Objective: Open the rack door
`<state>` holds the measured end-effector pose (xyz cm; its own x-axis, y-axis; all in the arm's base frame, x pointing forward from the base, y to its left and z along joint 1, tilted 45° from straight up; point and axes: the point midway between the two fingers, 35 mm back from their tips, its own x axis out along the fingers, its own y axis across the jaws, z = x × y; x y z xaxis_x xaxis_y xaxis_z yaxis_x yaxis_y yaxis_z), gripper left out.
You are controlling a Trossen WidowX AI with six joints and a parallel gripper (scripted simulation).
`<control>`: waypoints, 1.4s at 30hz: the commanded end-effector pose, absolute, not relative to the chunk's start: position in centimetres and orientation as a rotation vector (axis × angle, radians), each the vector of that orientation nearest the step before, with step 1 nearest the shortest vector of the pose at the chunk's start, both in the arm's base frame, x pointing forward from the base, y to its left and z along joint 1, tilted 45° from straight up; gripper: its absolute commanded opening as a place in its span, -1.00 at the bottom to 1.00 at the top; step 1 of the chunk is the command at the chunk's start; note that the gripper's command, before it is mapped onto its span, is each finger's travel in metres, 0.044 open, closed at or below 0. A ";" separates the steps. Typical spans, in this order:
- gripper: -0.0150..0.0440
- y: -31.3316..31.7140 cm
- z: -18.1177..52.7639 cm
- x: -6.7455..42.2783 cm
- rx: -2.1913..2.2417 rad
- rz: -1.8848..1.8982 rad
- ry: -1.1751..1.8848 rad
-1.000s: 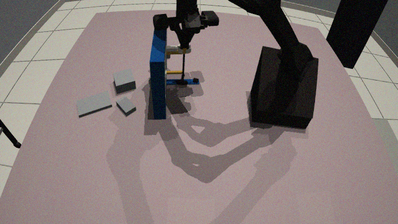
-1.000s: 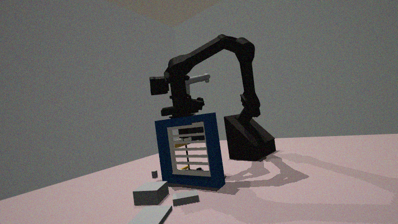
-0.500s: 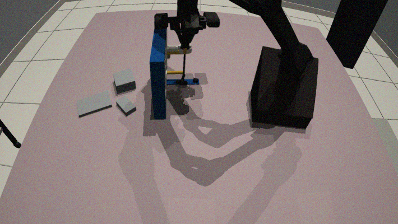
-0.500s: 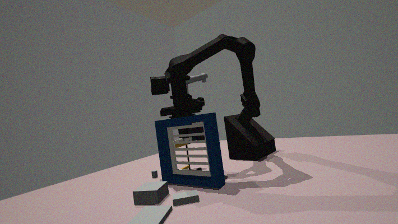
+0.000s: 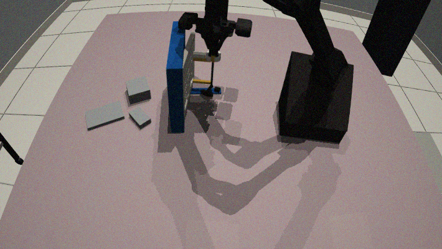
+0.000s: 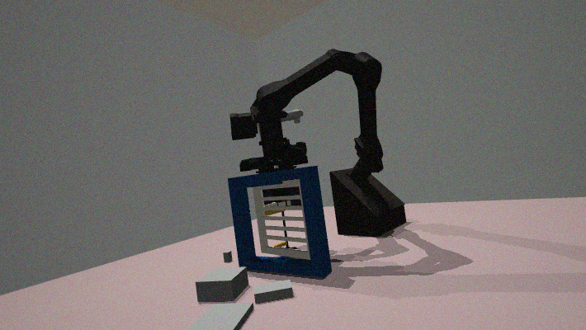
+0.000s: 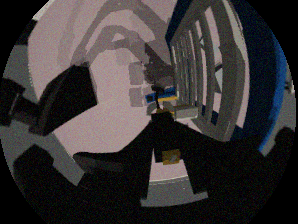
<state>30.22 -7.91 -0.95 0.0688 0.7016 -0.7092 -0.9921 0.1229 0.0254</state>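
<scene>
The blue frame (image 5: pixel 175 99) (image 6: pixel 318 231) (image 7: pixel 265 65) stands upright on the table. Its grey slatted door (image 5: pixel 188 71) (image 7: pixel 232 75) stands slightly ajar, swung a little out on the arm's side; a gap shows along its left edge in the exterior view. Grey and yellow brackets carry the upright handle, with a thin dark rod (image 5: pixel 212 73) down to a dark foot (image 5: pixel 206 93) by the blue bottom strip (image 5: pixel 199 91). My gripper (image 5: pixel 214 53) (image 7: pixel 162 124) points down, shut on the handle's yellow upper part. The fingers hide most of the grip, so its exact turn is unclear.
In front of the frame in the exterior view lie a thick grey block (image 5: pixel 138 88) (image 6: pixel 222 285), a flat grey slab (image 5: pixel 104 115) (image 6: pixel 224 318) and a small grey block (image 5: pixel 140 117) (image 6: pixel 273 290). A tiny block (image 6: pixel 227 256) shows left of the frame. The arm's black base (image 5: pixel 314 93) (image 6: pixel 367 214) faces the door.
</scene>
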 end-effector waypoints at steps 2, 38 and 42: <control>-0.43 -7.6 -0.7 29.4 -0.453 1.323 0.736; -0.43 -3.0 3.1 22.5 0.055 1.022 1.099; -0.43 -2.4 3.6 22.0 0.104 0.989 1.129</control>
<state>22.35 -2.87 3.16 0.0665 0.7033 -0.7078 -0.6513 0.5680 0.5032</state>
